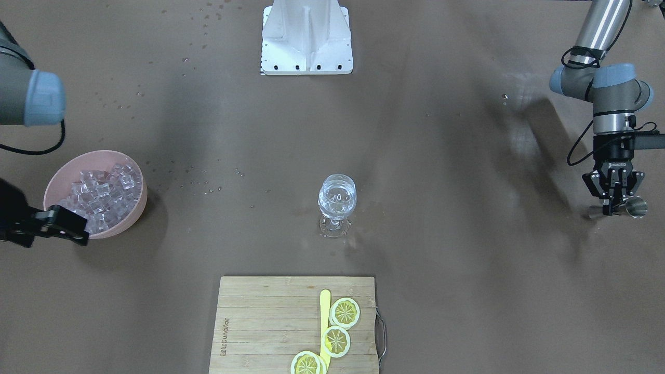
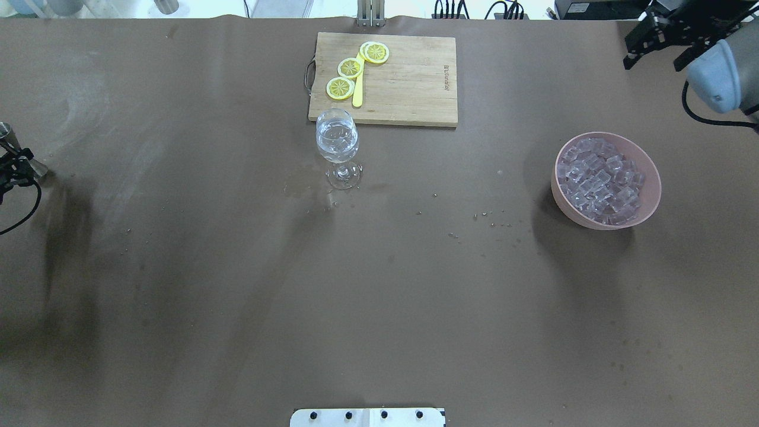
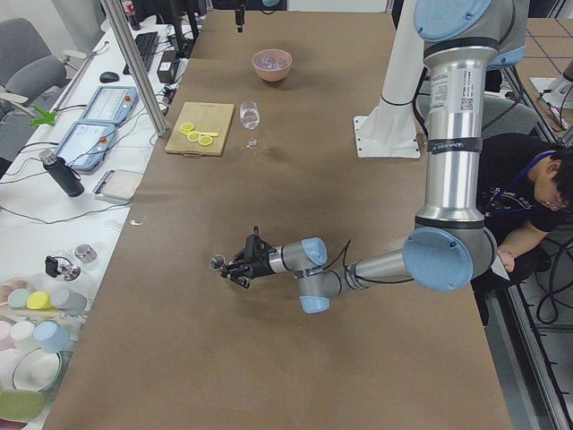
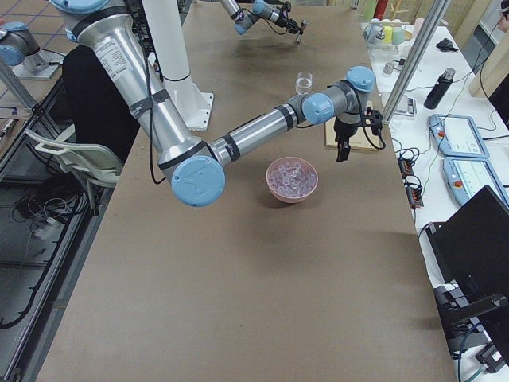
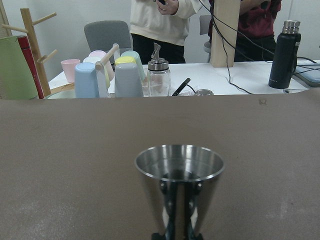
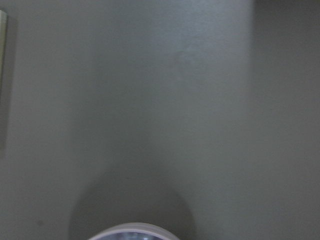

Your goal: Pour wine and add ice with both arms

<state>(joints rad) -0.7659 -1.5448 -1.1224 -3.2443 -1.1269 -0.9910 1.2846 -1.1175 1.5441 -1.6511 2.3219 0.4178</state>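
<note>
**A:** Run me through the table, left to right.

**B:** My left claw (image 1: 613, 206) is out at the far left end, its fingers closed on the waist of a small polished steel jigger (image 5: 179, 172), which it holds upright. At mid-table stands the clear stemmed wine glass (image 2: 337, 142), well apart from both claws; to the right sits the round pink plastic bowl (image 2: 652, 196) with its heap of small clear glossy ice cubes (image 2: 602, 178).

**A:** And the right claw?

**B:** My right claw (image 1: 83, 232) hangs just beyond the bowl's far right rim; fingers parted, nothing in them.

**A:** What does the next move turn on?

**B:** The ice lies below that claw, to its near left; it is plainly the nearer arm, so I judge it should shift in over the rim and go down; the heap has no long axis to line up with.
</note>
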